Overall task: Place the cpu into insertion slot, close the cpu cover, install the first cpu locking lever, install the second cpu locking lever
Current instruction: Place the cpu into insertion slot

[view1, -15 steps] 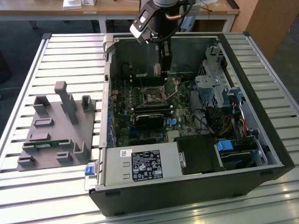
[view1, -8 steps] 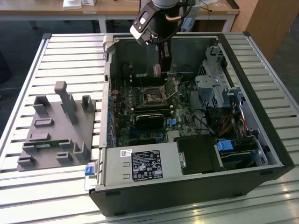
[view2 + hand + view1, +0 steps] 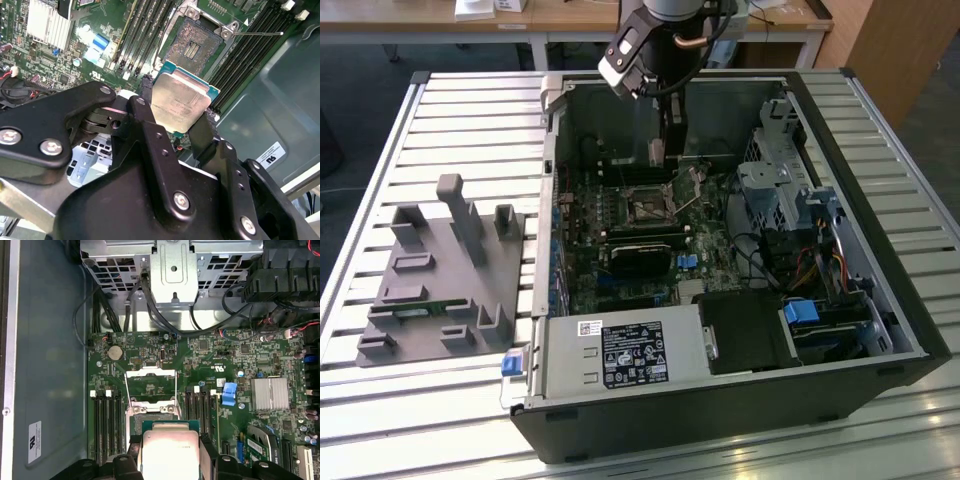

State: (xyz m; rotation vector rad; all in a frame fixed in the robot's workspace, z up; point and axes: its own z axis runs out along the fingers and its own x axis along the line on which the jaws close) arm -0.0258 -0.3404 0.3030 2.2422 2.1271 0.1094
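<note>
Table: a slatted metal table carries everything.
Grey fixture: a moulded block with upright posts sits at nine o'clock of the case in the exterior view, well apart from the work.
Computer case: the case lies open, its board facing up.
Tool: the tool reaches down into the case at about twelve o'clock of the socket. In the second wrist view the tool is drawn in narrow on the chip, with the black fingers pressing on opposite edges.
Cpu: the cpu hangs in the grip, silver top showing, above the board and not seated. It also shows in the first wrist view.
Insertion slot: the insertion slot is bare, with its contacts showing. In the exterior view it sits mid-board.
Cpu cover: the cpu cover looks swung back off the socket.
Step in hand: I'd say it is the first one, placing the chip. The cover and both levers look undone.
What it calls for: by my reckoning, squaring the chip's edges to the socket and keeping it level over the contacts, which look delicate.
In the way: a thin lever wire juts out beside the socket, and memory slots flank it closely.
Right side: the drive cage stands at three o'clock of the socket, with loose cables near it.
</note>
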